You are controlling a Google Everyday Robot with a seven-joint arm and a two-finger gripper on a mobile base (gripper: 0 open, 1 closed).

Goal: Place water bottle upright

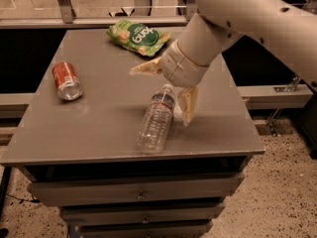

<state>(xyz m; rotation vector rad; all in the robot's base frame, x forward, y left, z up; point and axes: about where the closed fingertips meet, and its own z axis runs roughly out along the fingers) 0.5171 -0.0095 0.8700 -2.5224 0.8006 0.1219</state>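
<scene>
Water bottle [156,119] lies on its side near the front edge of the table [94,128], cap toward my claw [161,97], which hovers wide open over the neck, holding nothing. A careless finger nudge could roll the bottle off the edge.

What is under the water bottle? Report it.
Only the table, on which the water bottle lies sideways. The open gripper hangs by its cap. The contact patch itself is hidden.
</scene>
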